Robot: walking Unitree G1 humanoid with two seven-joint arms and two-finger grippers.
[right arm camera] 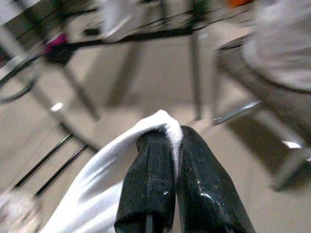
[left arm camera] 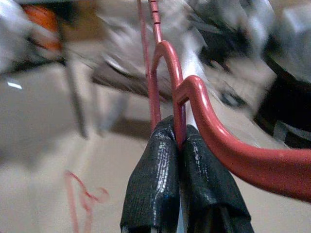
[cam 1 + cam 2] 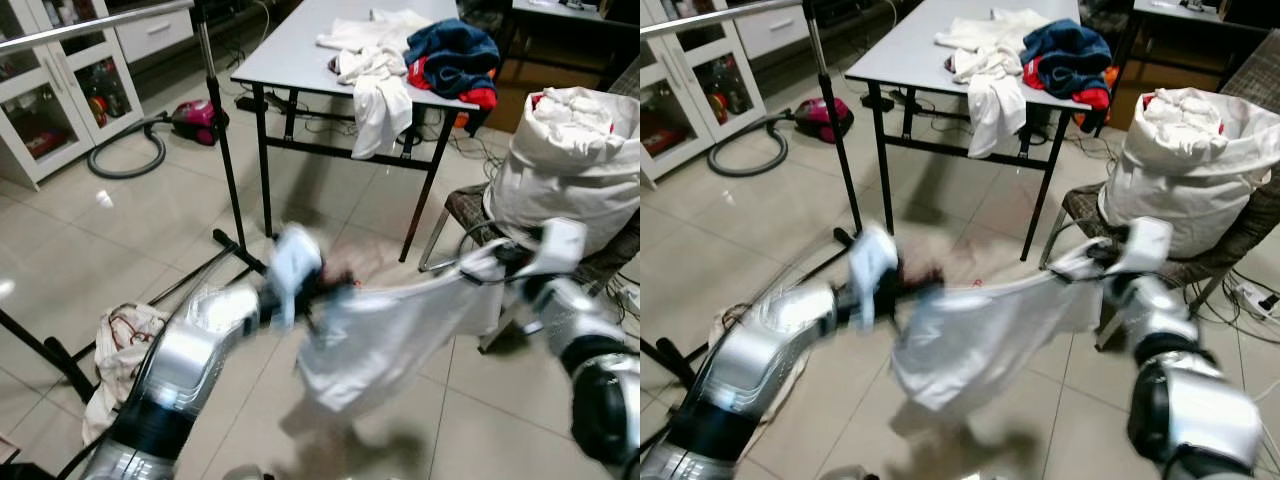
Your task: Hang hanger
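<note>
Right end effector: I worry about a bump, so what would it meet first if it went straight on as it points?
Likely the table's black leg, past the white garment the right end effector pinches; blur leaves depth unclear.

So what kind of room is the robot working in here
Probably a home laundry or utility area, though I can't be sure: a folding table piled with clothes, a metal garment rack, a stuffed white laundry bag on a chair, and a vacuum cleaner on the tiled floor.
</note>
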